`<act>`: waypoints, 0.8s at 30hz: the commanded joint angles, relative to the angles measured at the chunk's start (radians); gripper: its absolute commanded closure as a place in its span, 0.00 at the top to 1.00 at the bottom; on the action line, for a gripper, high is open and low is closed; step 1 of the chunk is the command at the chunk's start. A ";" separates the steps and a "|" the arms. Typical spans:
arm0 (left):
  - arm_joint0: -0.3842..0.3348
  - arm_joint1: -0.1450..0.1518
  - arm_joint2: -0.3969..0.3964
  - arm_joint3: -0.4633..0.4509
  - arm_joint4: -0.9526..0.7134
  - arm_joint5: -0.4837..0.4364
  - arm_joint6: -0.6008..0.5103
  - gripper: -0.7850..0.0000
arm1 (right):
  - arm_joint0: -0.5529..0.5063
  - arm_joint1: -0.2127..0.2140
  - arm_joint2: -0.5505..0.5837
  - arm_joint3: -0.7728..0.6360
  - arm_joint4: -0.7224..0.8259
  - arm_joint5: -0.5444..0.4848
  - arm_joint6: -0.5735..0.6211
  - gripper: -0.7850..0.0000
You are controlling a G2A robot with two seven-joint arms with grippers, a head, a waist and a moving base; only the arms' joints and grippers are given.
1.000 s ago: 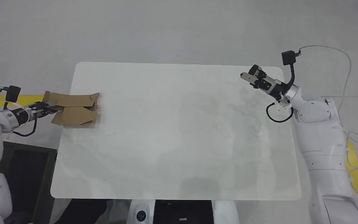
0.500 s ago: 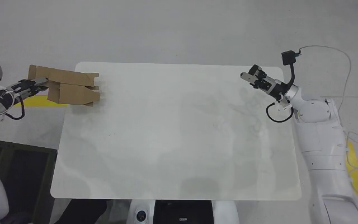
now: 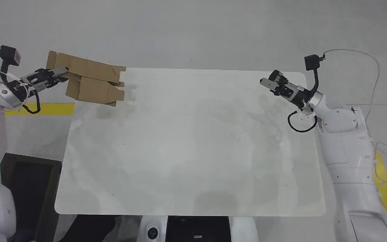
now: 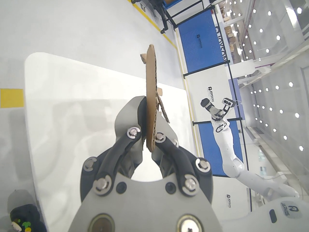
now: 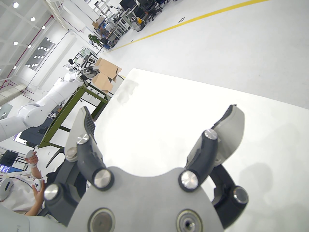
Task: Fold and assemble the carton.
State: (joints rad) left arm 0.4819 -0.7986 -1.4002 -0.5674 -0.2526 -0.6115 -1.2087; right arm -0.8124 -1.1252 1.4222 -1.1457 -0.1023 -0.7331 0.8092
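Now | left pincer [image 4: 151, 113] clamps flattened corrugated carton [image 3: 91, 66] | right pincer [image 5: 158, 111] spread, empty

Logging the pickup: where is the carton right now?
In the top view the flat carton hangs over the table's far left corner, clamped at its outer end by the left gripper.

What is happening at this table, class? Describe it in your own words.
The left gripper is shut on one edge of a flattened brown carton, holding it over the far left corner of the table. The right gripper is open and holds nothing, over the far right corner. The carton is not yet assembled.
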 commanded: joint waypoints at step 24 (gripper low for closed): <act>-0.183 -0.122 0.240 -0.128 -0.108 0.027 0.058 0.00 | 0.000 0.000 0.000 0.000 0.000 0.000 0.000 1.00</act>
State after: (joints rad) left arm 0.2991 -0.9145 -1.1720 -0.6904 -0.3504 -0.5890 -1.1523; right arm -0.8124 -1.1252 1.4222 -1.1457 -0.1023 -0.7331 0.8092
